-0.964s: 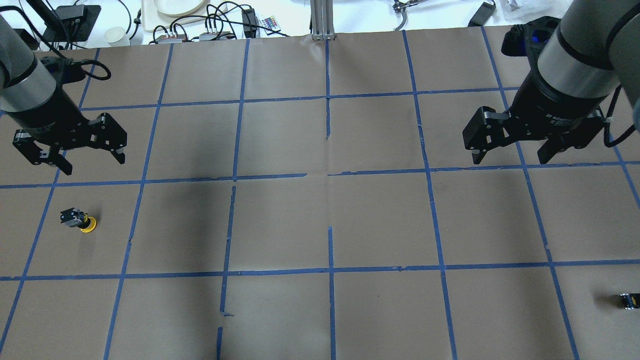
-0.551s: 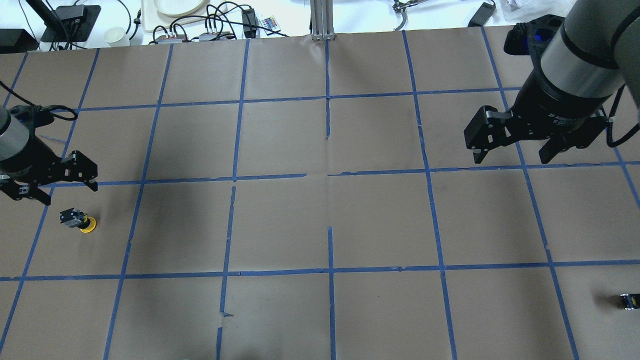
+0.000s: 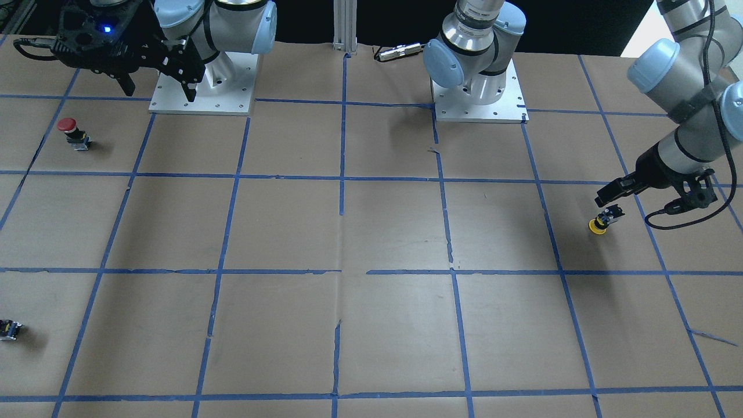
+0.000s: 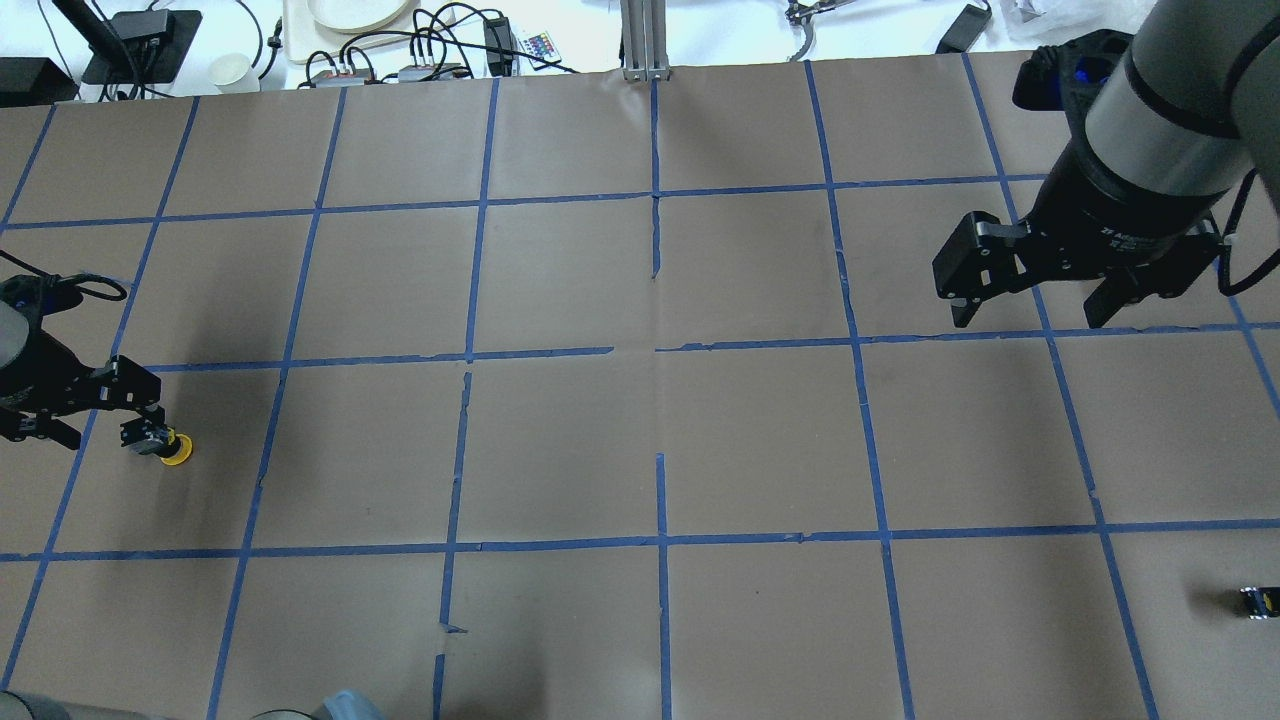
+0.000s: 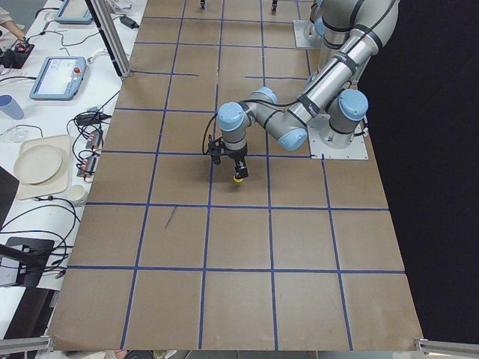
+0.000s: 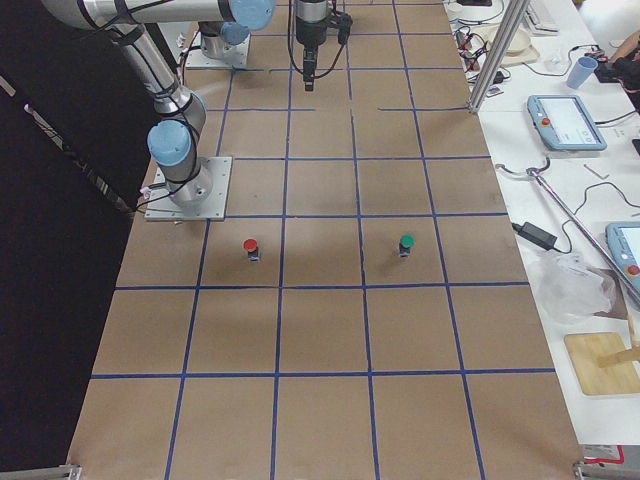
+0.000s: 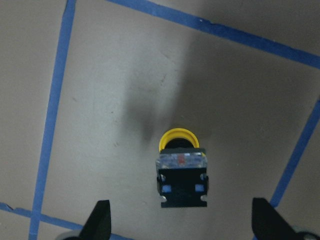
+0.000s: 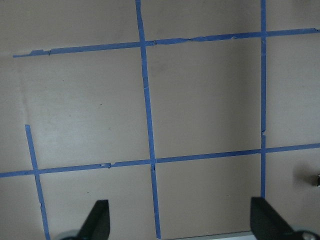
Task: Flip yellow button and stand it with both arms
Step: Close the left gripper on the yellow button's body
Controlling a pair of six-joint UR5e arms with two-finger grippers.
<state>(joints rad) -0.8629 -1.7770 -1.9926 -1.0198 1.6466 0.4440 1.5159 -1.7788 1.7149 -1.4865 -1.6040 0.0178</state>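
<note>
The yellow button (image 4: 163, 445) rests tilted on the brown paper at the table's left, its yellow cap (image 7: 178, 138) down and its black-and-metal body (image 7: 181, 177) raised. It also shows in the front view (image 3: 600, 222) and the left side view (image 5: 238, 177). My left gripper (image 4: 100, 420) is open and low, right beside the button. In the left wrist view (image 7: 182, 222) the button sits centred between the two spread fingertips (image 7: 101, 221), apart from both. My right gripper (image 4: 1035, 312) is open and empty, high over the far right; it also shows in the front view (image 3: 158, 90).
A red-capped button (image 3: 68, 125) stands near the right arm's base plate (image 3: 203, 104). A green-capped button (image 6: 406, 243) stands beyond it. The red-capped button's black body shows at the near right edge of the top view. An aluminium post (image 4: 645, 40) stands at the far edge.
My left gripper has moved down and toward the near left, from above the table to just beside the yellow button. The right gripper has barely shifted. The button has not moved.
</note>
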